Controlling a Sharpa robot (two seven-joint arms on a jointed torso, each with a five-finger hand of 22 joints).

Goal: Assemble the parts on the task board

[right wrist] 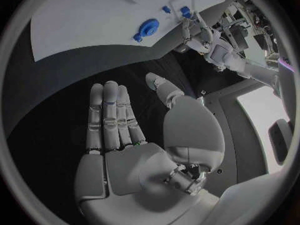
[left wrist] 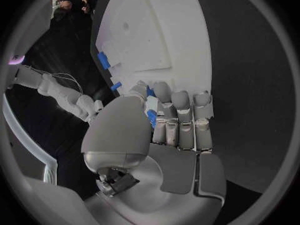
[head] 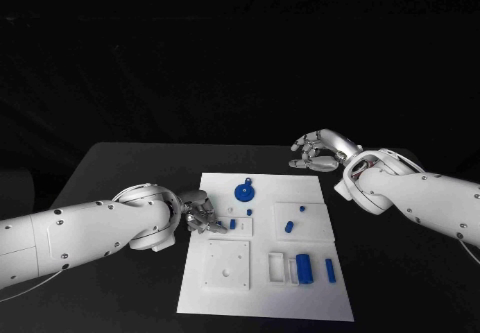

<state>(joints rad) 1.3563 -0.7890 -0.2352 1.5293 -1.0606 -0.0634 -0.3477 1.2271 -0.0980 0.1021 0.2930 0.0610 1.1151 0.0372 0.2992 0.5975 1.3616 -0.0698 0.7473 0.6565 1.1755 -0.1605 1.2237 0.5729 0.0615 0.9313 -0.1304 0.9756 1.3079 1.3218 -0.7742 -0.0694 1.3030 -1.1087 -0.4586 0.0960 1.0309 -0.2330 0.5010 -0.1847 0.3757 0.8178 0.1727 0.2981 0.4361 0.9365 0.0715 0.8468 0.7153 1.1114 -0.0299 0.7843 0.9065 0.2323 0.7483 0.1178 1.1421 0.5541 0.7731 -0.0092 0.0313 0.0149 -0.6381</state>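
Observation:
The white task board (head: 300, 298) lies in the middle of the black table. My left hand (head: 203, 216) is at the board's left edge, fingers curled in. It hovers near a small blue part (left wrist: 152, 117), holding nothing; the same small blue part (head: 232, 223) stands at a small raised plate. My right hand (head: 322, 152) hovers over the table beyond the board's far right corner, fingers (right wrist: 112, 116) partly curled and close together, holding nothing. A round blue disc (head: 245, 191) with a short arm lies at the board's far middle, also as blue disc (right wrist: 148, 28).
On the board are a tiny blue piece (head: 249, 211), a slanted blue peg (head: 288, 226) on a raised square, and two blue cylinders (head: 304, 268) (head: 330, 270) near the front right. A white square plate (head: 227, 263) sits front left. Black table surrounds the board.

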